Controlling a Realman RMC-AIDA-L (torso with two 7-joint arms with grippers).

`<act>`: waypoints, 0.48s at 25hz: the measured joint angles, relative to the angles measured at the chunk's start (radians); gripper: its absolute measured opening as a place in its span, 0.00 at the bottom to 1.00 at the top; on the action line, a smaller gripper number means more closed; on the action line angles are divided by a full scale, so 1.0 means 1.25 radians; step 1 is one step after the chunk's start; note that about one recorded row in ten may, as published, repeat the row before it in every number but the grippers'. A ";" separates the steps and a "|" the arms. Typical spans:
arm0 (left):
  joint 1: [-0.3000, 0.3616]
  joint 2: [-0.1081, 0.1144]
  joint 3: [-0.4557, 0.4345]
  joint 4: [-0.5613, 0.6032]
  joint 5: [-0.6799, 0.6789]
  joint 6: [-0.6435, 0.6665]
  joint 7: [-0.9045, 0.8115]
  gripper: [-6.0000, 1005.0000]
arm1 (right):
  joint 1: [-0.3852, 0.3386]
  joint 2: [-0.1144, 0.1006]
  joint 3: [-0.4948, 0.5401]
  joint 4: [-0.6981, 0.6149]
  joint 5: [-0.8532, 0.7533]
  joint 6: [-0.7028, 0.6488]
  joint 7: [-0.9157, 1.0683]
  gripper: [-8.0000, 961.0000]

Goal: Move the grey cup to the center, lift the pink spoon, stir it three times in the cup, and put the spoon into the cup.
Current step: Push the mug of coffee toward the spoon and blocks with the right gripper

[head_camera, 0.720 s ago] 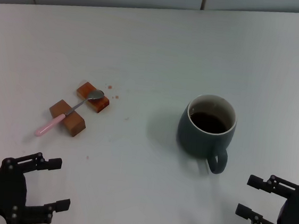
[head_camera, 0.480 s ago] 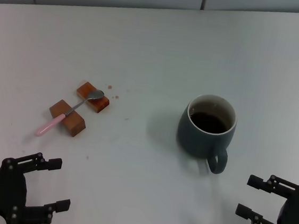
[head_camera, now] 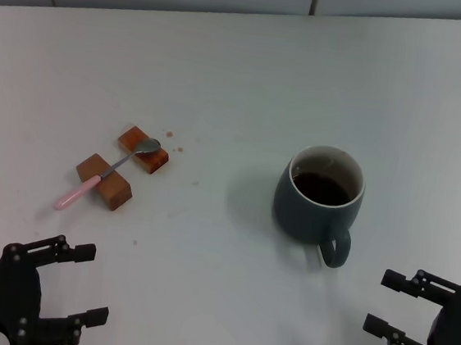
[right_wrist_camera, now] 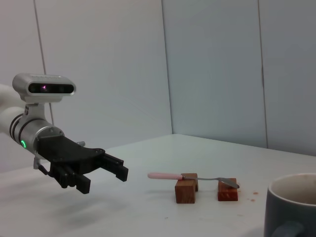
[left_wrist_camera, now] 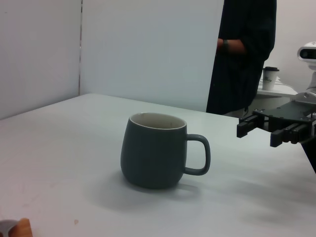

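The grey cup (head_camera: 320, 195) stands right of the table's middle, handle toward me, with dark liquid inside; it also shows in the left wrist view (left_wrist_camera: 154, 150) and at the edge of the right wrist view (right_wrist_camera: 292, 206). The pink spoon (head_camera: 102, 175) lies across two orange-brown wooden blocks (head_camera: 104, 181) at the left, bowl on the far block; it shows in the right wrist view (right_wrist_camera: 190, 177) too. My left gripper (head_camera: 85, 284) is open and empty near the front left edge, below the spoon. My right gripper (head_camera: 383, 302) is open and empty at the front right, nearer to me than the cup's handle.
Small brown specks (head_camera: 174, 140) dot the white table (head_camera: 240, 83) beside the far block. A person in dark clothes (left_wrist_camera: 244, 49) stands beyond the table. A paper cup (left_wrist_camera: 269, 77) sits on a far surface.
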 joint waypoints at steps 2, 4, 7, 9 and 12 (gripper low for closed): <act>0.000 0.000 0.000 0.000 0.000 0.000 0.000 0.82 | 0.001 0.000 0.000 0.000 0.000 0.001 0.000 0.64; 0.000 0.001 0.000 0.000 0.000 0.000 0.000 0.82 | 0.001 0.000 0.000 0.000 -0.002 0.001 0.000 0.64; 0.000 0.001 -0.001 0.000 0.000 0.000 0.000 0.82 | 0.002 0.000 0.001 0.000 -0.012 0.003 0.003 0.64; 0.000 0.001 -0.002 0.000 0.000 0.000 -0.001 0.82 | 0.005 0.000 0.005 0.000 -0.016 0.004 0.016 0.59; 0.001 0.001 -0.004 0.000 0.000 0.002 -0.002 0.82 | 0.008 0.000 0.007 0.000 -0.018 0.007 0.030 0.52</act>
